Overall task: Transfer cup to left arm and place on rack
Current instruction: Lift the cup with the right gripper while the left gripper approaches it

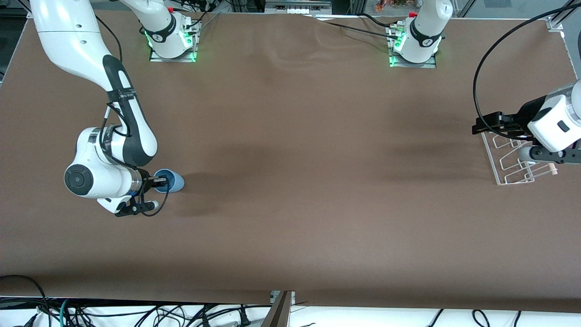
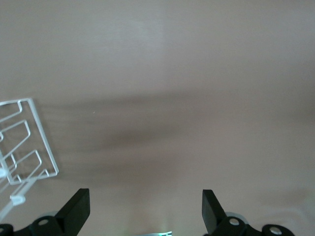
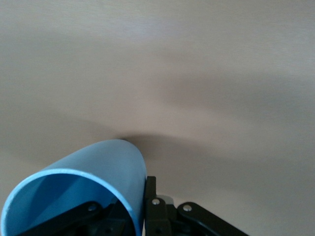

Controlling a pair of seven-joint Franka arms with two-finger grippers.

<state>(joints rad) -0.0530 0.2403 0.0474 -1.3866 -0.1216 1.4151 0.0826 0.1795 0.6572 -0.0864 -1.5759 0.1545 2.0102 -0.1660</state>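
Right gripper (image 1: pixel 159 181) at right arm's end of desk (image 1: pixel 290 204), clamped on cup (image 1: pixel 170 180) wall, one finger inside rim, one outside; right wrist view alone shows that pinch (image 3: pixel 140 206) and cup (image 3: pixel 83 191) tilted; left gripper (image 1: pixel 483 125) over rack (image 1: pixel 510 159), waiting; left wrist view shows fingers (image 2: pixel 78 211) spread wide, nothing between, rack (image 2: pixel 24 142) corner beside.

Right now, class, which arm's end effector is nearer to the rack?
Left. The left end effector hangs open over the rack; the right end effector grips the cup at the right arm's end of the table.
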